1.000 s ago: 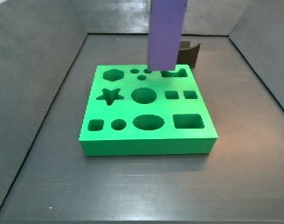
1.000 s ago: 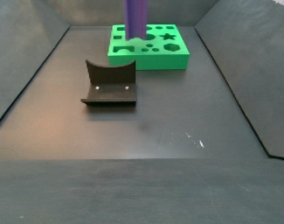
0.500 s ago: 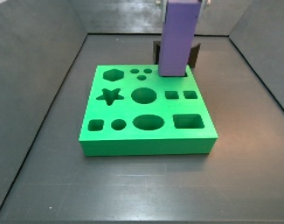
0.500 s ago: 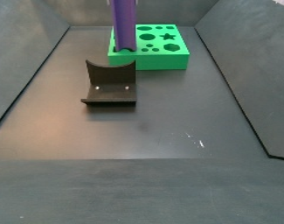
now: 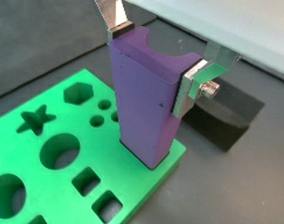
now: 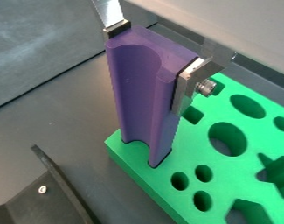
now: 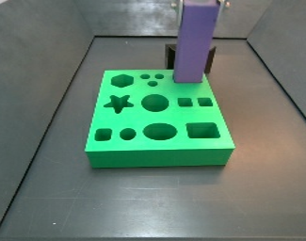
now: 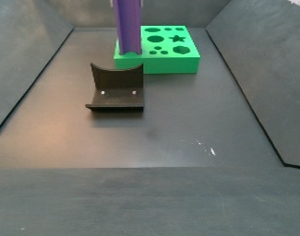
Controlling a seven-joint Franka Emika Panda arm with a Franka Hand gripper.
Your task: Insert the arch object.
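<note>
The gripper (image 5: 158,52) pinches the purple arch object (image 5: 144,105) near its top, silver fingers (image 5: 113,19) pressed on opposite faces. The arch object stands upright with its long axis vertical and a curved groove running up one long face (image 6: 135,105). Its lower end is over the edge of the green board (image 7: 155,158) nearest the fixture (image 8: 115,90). I cannot tell whether it touches the board.
</note>
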